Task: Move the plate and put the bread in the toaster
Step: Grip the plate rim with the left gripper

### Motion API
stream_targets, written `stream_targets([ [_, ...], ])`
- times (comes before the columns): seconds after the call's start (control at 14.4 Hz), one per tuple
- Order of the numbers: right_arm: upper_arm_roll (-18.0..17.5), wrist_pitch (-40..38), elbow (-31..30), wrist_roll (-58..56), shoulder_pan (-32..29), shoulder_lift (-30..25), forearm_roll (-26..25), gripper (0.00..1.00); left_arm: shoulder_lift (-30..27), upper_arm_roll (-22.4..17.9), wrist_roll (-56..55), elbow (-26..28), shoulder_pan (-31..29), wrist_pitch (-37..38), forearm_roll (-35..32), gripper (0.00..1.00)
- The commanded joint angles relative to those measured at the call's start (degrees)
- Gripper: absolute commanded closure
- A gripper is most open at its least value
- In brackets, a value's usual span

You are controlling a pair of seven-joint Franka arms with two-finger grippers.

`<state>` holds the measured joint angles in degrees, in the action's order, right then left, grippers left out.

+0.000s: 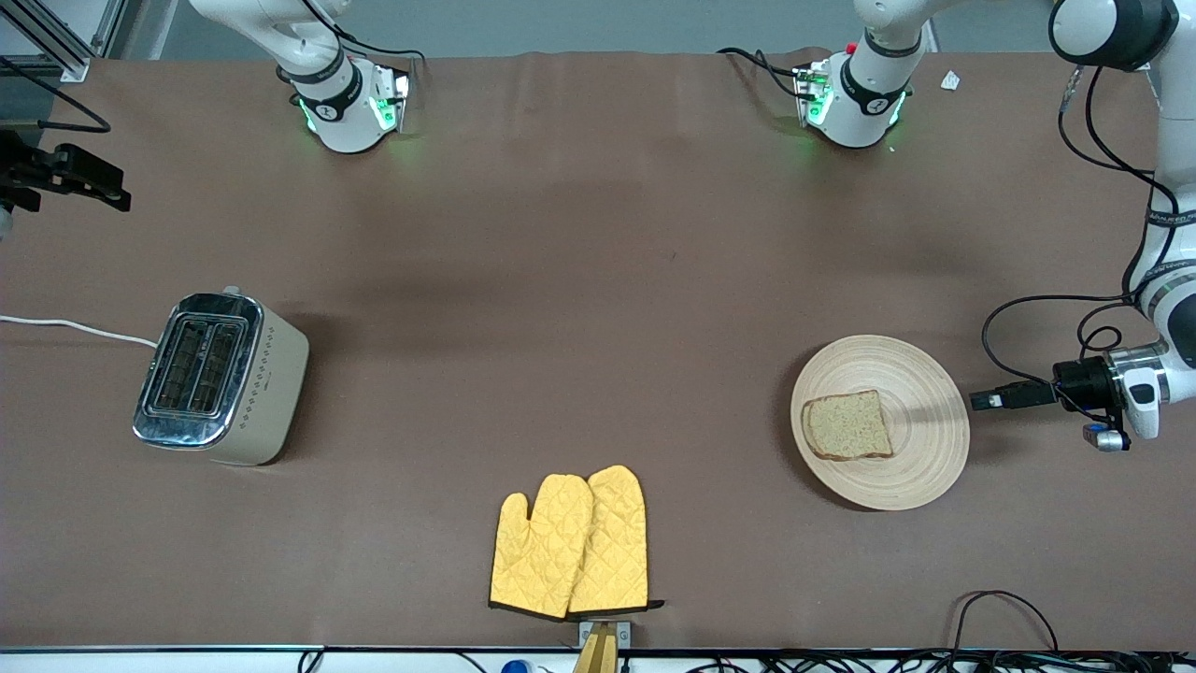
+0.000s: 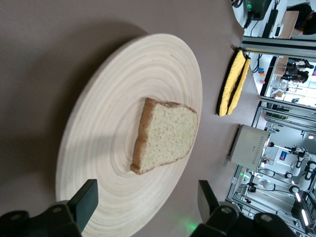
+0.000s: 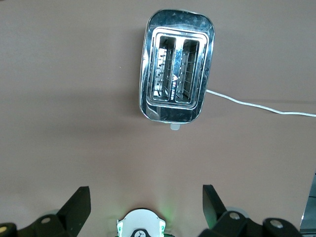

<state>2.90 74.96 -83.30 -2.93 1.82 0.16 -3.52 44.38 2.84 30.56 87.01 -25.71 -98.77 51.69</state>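
- Bread [image 1: 847, 425] sits flat on the plate [image 1: 920, 463], toward the left arm's end of the table.
- Left gripper [image 2: 147, 200] is low beside the plate's rim, jaws spread wide.
- Right gripper [image 3: 144, 202] hangs high, jaws spread, toaster [image 3: 177, 94] below with both slots empty.

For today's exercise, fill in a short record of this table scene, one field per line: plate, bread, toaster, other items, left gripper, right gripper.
plate: pale wood plate, toward the left arm's end of the table
bread: one slice of bread lying flat on the plate
toaster: toaster toward the right arm's end, both slots empty, white cord attached
other items: yellow oven mitts, nearer the front camera than the plate and the toaster
left gripper: left gripper open, low at the plate's rim, holding nothing
right gripper: right gripper open, above the table near the toaster, waiting
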Motion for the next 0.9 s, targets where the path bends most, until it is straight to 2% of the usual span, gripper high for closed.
stream_targets([
  [0.0,-0.44,-0.6,0.59,0.2,-0.15,0.02,0.36,0.0,2.9,0.06,1.51,-2.98,-0.57,-1.76,0.17,0.11],
  [0.49,-0.53,-0.69,0.59,0.12,0.29,0.02,0.36,0.0,6.94,0.06,4.07,-6.23,-0.39,-5.37,-0.01,0.15],
  [0.69,-0.53,-0.69,0.59,-0.06,0.37,0.02,0.36,0.0,7.12,0.06,4.07,-6.23,-0.3,-5.9,0.08,0.34],
  [0.83,-0.44,-0.69,0.59,-0.15,0.11,0.02,0.36,0.0,7.56,0.14,4.16,-6.23,-0.22,-5.99,0.17,0.4],
])
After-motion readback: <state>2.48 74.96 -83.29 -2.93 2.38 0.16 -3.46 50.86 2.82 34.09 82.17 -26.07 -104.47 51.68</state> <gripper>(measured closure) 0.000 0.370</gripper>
